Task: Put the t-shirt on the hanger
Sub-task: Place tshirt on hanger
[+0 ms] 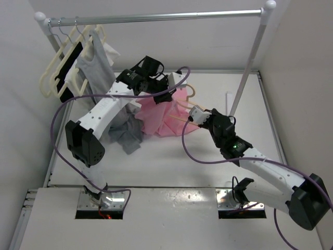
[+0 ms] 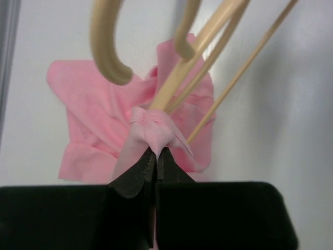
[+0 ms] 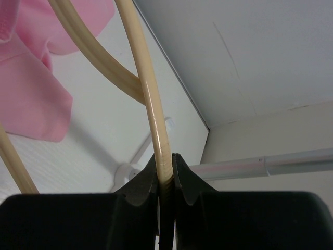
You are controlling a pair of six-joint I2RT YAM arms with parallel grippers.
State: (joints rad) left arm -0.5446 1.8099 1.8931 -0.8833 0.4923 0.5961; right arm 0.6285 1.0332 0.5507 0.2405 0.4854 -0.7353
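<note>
The pink t-shirt (image 1: pixel 156 119) lies bunched on the table's middle, partly under my left arm. The peach-beige hanger (image 1: pixel 182 115) lies across its right side, hook (image 1: pixel 191 92) pointing to the back. My left gripper (image 1: pixel 170 97) is shut on a pinched fold of the t-shirt (image 2: pixel 93 120) at its fingertips (image 2: pixel 156 152), right at the hanger (image 2: pixel 177 83), whose arm runs into the fold. My right gripper (image 1: pixel 195 115) is shut on a thin bar of the hanger (image 3: pixel 146 83) at its fingertips (image 3: pixel 165 156). A pink edge of the t-shirt (image 3: pixel 31 99) shows at the left.
A metal clothes rail (image 1: pixel 156 17) spans the back, with its right post (image 1: pixel 248 65) standing near my right arm. Cream hangers (image 1: pixel 62 67) and a gray garment (image 1: pixel 96 70) hang at its left end. Gray cloth (image 1: pixel 127 136) lies beside the t-shirt.
</note>
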